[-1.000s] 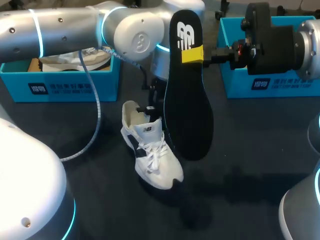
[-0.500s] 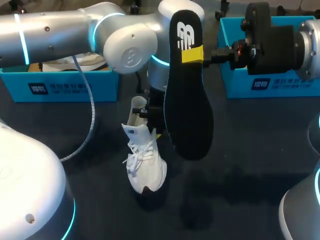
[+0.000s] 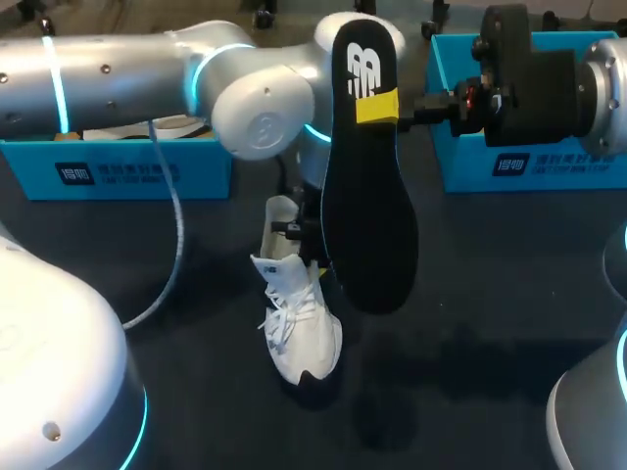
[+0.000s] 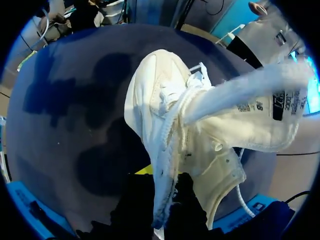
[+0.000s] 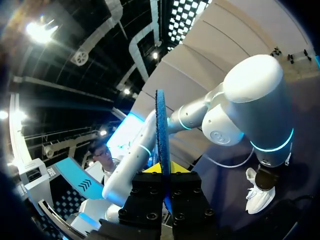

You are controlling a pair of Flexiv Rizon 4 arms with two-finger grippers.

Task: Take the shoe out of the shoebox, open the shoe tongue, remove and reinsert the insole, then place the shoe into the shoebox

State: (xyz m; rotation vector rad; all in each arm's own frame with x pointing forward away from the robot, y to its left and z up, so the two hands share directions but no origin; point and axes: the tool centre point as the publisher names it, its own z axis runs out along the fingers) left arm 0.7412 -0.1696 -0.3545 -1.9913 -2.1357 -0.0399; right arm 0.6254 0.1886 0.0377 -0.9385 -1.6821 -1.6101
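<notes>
Right gripper (image 3: pixel 377 105) is clamping the long black foam insole (image 3: pixel 367 196) upright in the air, while left gripper (image 4: pixel 161 192) is pinching the collar of the white lace-up shoe (image 3: pixel 299 323) — heel raised, toe down on the dark table (image 3: pixel 490 294), just beside the insole's lower end.

Head view: even light from above, dark worktop (image 3: pixel 490 294) dim, soft shadows below shoe (image 3: pixel 304 328) & insole (image 3: pixel 367 206); glare streaks on left arm (image 3: pixel 127 73) shell. Left wrist view: shoe very close, white parts blown out, tongue (image 4: pixel 250 95) smeared w/ blur, edges bent. Right wrist view: ceiling lamps (image 5: pixel 40 31) flare, foreground dark, strong fisheye warp.
</notes>
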